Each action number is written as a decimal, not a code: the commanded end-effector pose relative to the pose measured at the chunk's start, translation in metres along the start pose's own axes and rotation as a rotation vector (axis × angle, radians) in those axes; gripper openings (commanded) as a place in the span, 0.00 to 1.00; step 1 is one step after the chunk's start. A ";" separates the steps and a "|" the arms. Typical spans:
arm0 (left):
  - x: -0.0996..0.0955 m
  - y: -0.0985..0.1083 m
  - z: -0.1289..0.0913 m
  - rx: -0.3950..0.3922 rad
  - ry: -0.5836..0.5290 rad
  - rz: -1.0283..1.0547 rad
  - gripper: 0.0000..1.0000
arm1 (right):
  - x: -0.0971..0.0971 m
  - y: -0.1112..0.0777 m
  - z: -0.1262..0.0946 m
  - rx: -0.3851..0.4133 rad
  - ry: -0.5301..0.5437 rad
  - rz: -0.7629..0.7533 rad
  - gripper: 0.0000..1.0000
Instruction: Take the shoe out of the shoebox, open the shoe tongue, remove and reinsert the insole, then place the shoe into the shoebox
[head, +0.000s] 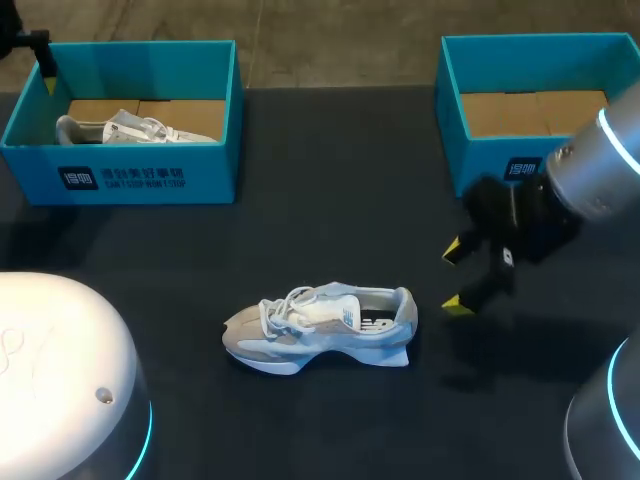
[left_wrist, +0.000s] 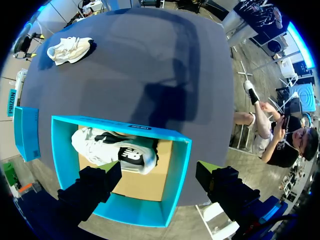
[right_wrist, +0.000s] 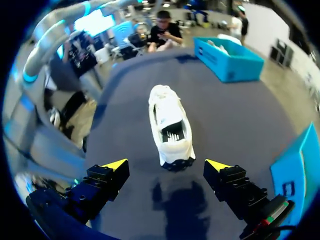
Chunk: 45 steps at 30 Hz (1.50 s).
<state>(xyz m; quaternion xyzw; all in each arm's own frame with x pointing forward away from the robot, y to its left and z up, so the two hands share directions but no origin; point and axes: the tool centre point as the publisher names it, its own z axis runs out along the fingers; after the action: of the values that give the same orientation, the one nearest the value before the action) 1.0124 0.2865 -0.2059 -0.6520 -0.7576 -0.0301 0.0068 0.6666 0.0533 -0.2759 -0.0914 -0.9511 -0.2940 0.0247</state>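
The table (head: 330, 180) carries two teal boxes. The left shoebox (head: 130, 180) holds a second shoe (head: 135, 128). The right shoebox (head: 500, 165) shows only its cardboard floor, so I judge it the return berth. The shoe (head: 320, 325) stands upright mid-table, outside both boxes, with its heel toward my right gripper (head: 455, 277). That gripper sits just behind the heel, fingers apart and empty, well placed for the tongue. My left gripper (left_wrist: 160, 172) hangs over the left shoebox, likewise spread and empty.
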 end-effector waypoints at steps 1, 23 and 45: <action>0.000 -0.002 0.000 -0.003 0.002 -0.001 1.00 | -0.004 -0.012 0.012 -0.121 -0.049 -0.221 1.00; 0.000 -0.002 0.000 -0.003 0.002 -0.001 1.00 | -0.032 -0.038 0.028 -0.200 -0.045 -0.162 1.00; 0.000 -0.002 0.000 -0.003 0.002 -0.001 1.00 | -0.036 -0.063 0.076 -0.388 0.001 0.010 1.00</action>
<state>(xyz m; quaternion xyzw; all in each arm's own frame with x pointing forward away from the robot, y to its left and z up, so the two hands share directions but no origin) 1.0124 0.2864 -0.2059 -0.6521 -0.7575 -0.0301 0.0068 0.6876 0.0318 -0.3714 -0.0951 -0.8779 -0.4692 0.0101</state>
